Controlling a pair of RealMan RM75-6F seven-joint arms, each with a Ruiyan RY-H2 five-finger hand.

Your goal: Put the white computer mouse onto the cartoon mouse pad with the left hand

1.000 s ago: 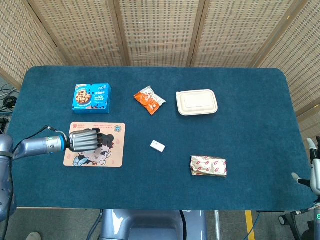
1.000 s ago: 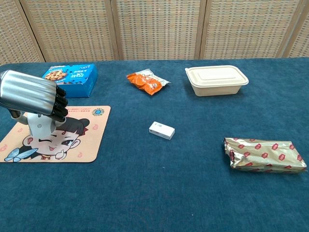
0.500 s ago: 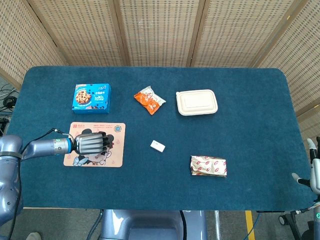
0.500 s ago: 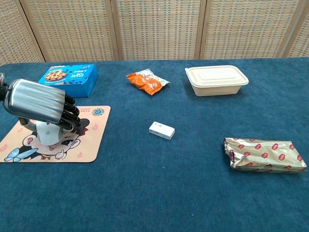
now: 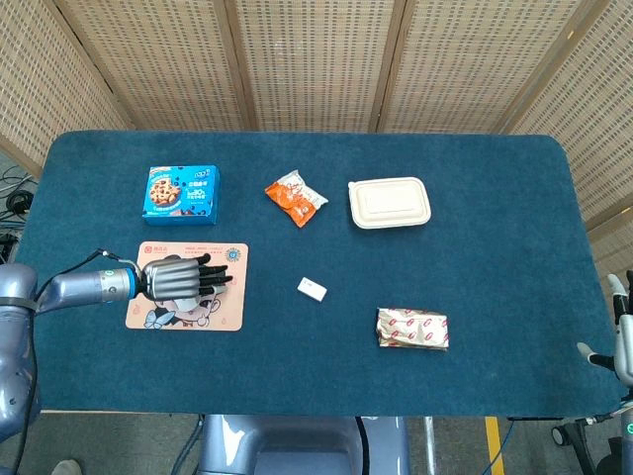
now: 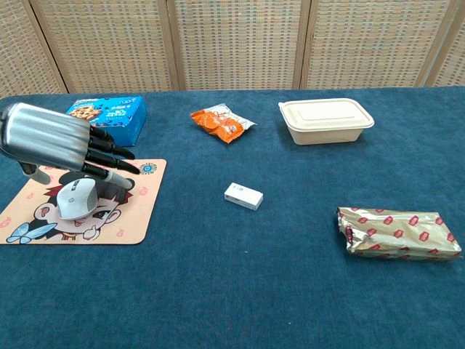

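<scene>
The white computer mouse lies on the cartoon mouse pad, over the printed face. My left hand hovers just above and behind it with its fingers spread straight, holding nothing. In the head view the left hand covers the mouse, and the mouse pad shows around it. A white part of my right hand shows at the far right edge, off the table; its fingers are not clear.
A blue cookie box lies behind the pad. An orange snack bag and a beige lidded container sit further back. A small white box is mid-table, a gold foil packet to its right.
My left hand set the mouse down on the pad, then spread its fingers and rose slightly off it. The mouse now lies free.
</scene>
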